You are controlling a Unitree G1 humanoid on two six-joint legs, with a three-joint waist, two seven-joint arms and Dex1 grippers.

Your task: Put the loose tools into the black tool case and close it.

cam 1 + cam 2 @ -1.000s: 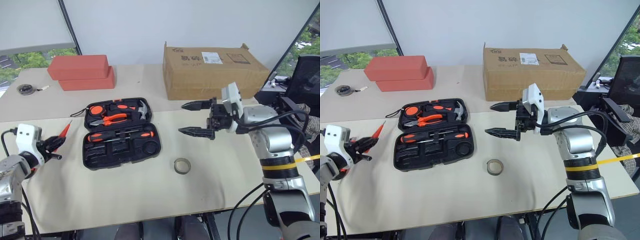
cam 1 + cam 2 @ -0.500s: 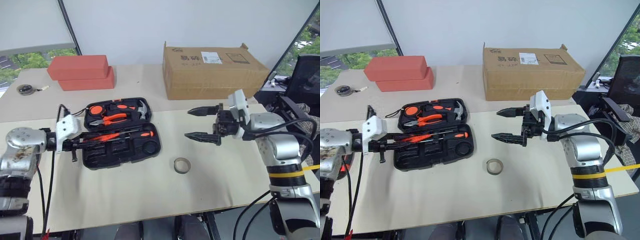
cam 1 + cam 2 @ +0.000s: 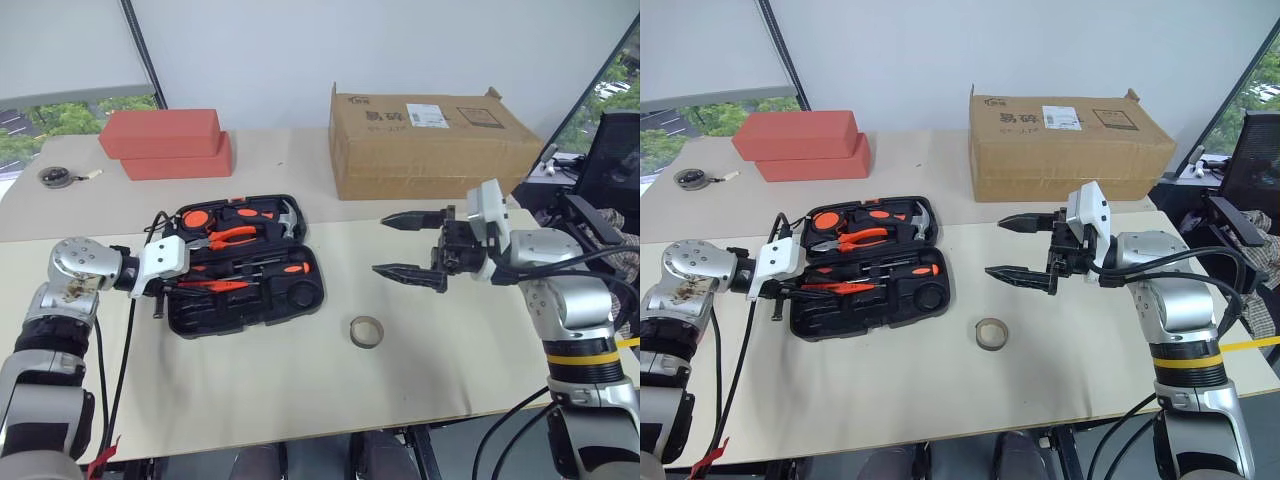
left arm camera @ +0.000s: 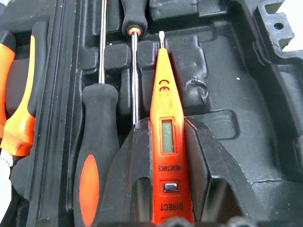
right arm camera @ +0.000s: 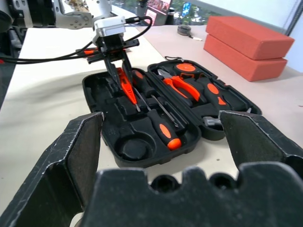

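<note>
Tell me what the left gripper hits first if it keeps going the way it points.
Probably the black tool case's moulded lower tray: the left gripper holds the orange tester screwdriver just above it, beside two stowed screwdrivers. Depth is uncertain.

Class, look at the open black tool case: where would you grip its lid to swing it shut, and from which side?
Take the tool case by the far edge of the lid half holding the pliers, coming from behind; the hinge runs across the middle.

A pale beige table [image 3: 300,400] stands before a plain white wall [image 3: 300,50]. Windows [image 3: 60,115] at the far left and far right corners show green trees. A black office chair [image 3: 610,160] stands beyond the table's right edge.
</note>
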